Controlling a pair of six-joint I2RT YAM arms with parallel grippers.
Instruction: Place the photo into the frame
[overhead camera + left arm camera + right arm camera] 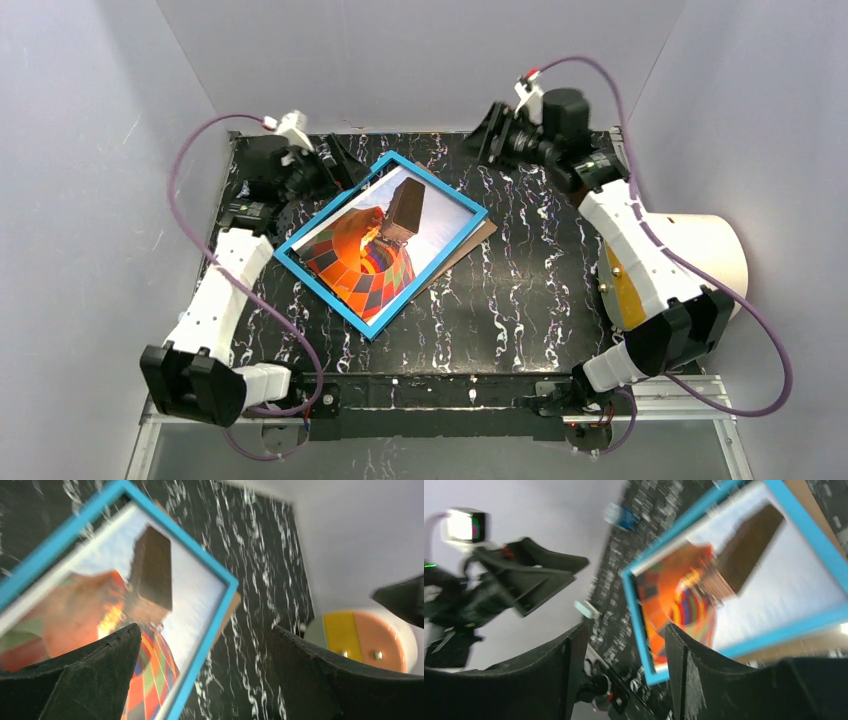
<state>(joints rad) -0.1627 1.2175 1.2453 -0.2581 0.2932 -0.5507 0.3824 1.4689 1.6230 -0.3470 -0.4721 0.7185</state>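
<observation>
The frame (322,294), bright blue, lies flat and turned diagonally on the black marbled table. The photo (375,245) of the orange-red balloon lies in the frame's opening. A brown backing board (470,245) pokes out from under the frame's right side. My left gripper (342,168) is open and empty by the frame's far-left corner. In the left wrist view (205,628) it hovers over the frame's rim (60,539) and the photo (195,595). My right gripper (490,135) is open and empty at the back right, away from the frame. The right wrist view (625,628) shows the frame (636,625) and photo (774,580) beyond it.
A white cylinder (700,250) with a yellow and orange disc face lies at the table's right edge, behind the right arm; it also shows in the left wrist view (365,640). Grey walls enclose the table on three sides. The left arm (514,575) shows in the right wrist view.
</observation>
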